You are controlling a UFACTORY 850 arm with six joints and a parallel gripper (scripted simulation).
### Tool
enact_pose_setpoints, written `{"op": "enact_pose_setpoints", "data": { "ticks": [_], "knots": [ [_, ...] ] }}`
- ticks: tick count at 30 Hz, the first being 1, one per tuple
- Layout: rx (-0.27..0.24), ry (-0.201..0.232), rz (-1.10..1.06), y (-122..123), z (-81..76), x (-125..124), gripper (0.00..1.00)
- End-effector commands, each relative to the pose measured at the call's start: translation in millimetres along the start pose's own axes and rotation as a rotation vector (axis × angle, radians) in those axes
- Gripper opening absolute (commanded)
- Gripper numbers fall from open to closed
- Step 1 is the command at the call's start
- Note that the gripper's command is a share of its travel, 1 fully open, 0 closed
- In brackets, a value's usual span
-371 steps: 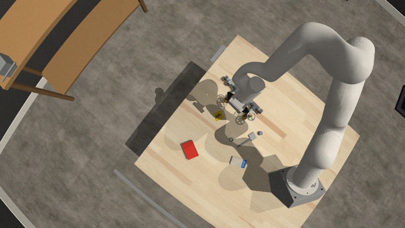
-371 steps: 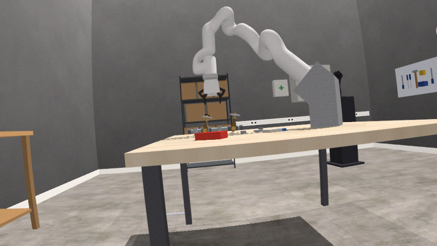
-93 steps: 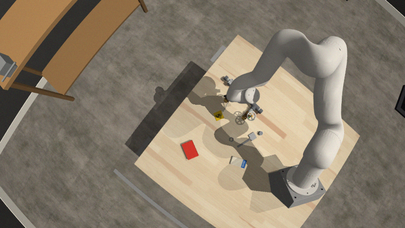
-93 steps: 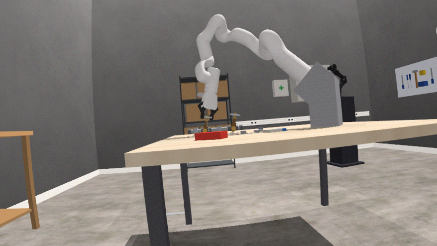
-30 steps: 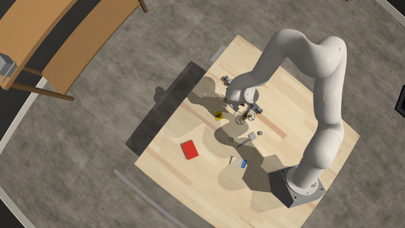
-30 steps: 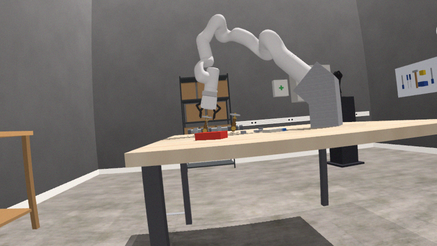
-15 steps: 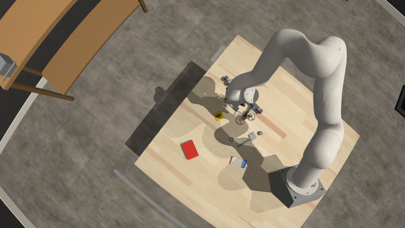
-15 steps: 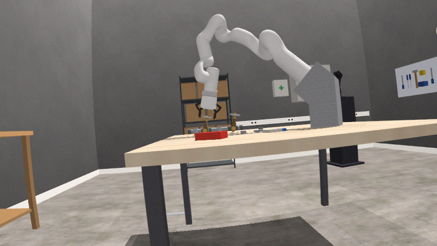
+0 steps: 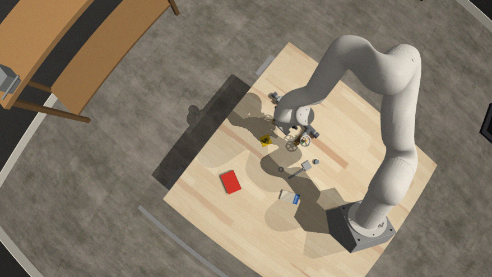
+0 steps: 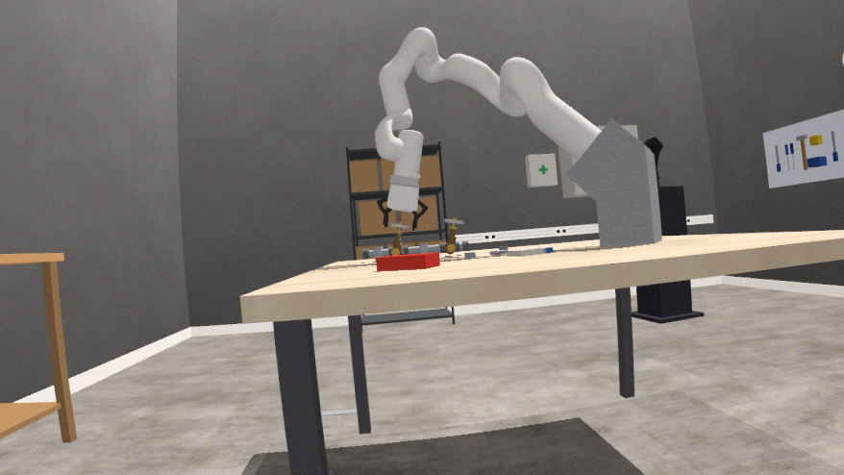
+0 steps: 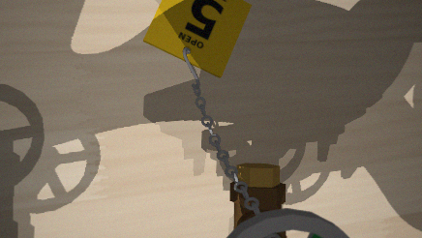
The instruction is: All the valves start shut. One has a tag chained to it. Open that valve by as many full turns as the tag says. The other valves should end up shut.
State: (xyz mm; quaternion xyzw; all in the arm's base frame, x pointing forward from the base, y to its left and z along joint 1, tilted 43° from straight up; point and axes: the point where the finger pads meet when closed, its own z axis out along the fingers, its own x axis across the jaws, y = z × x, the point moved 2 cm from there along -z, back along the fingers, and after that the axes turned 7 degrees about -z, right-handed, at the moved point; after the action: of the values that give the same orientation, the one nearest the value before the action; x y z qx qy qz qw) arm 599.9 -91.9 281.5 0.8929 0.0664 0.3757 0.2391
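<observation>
A yellow tag [image 9: 265, 140] [image 11: 198, 34] reading "OPEN 5" lies flat on the table. A chain [image 11: 213, 137] runs from it to a brass valve [image 11: 257, 186] [image 10: 398, 240]. The rim of its grey handwheel [image 11: 286, 226] shows at the bottom of the wrist view. In the top view this valve is hidden under the arm's wrist. My gripper [image 10: 400, 223] is open, with its fingers either side of that handwheel and just above it. A second valve [image 9: 305, 139] [image 10: 452, 231] stands to the right on the same pipe. The fingers do not show in the wrist view.
A red block [image 9: 230, 181] [image 10: 407, 262] lies in front of the valves. A small hammer [image 9: 301, 170], a nut [image 9: 281, 169], a grey cylinder [image 9: 315, 161] and a white and blue box [image 9: 289, 197] lie between the valves and the arm's base [image 9: 361, 227].
</observation>
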Motion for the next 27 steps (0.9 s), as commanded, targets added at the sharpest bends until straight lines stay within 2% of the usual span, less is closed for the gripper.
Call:
{"op": "enact_pose_setpoints", "data": {
  "ticks": [1, 9, 23, 25, 26, 27],
  "knots": [
    [0.000, 0.001, 0.046, 0.1, -0.2, 0.6, 1.00],
    [0.000, 0.001, 0.226, 0.1, -0.2, 0.6, 1.00],
    [-0.007, -0.012, 0.968, 0.1, -0.2, 0.9, 1.00],
    [-0.007, -0.012, 0.968, 0.1, -0.2, 0.9, 1.00],
    [-0.006, -0.010, 1.120, 0.1, -0.2, 0.8, 1.00],
    [-0.009, -0.014, 1.160, 0.1, -0.2, 0.9, 1.00]
  ]
}}
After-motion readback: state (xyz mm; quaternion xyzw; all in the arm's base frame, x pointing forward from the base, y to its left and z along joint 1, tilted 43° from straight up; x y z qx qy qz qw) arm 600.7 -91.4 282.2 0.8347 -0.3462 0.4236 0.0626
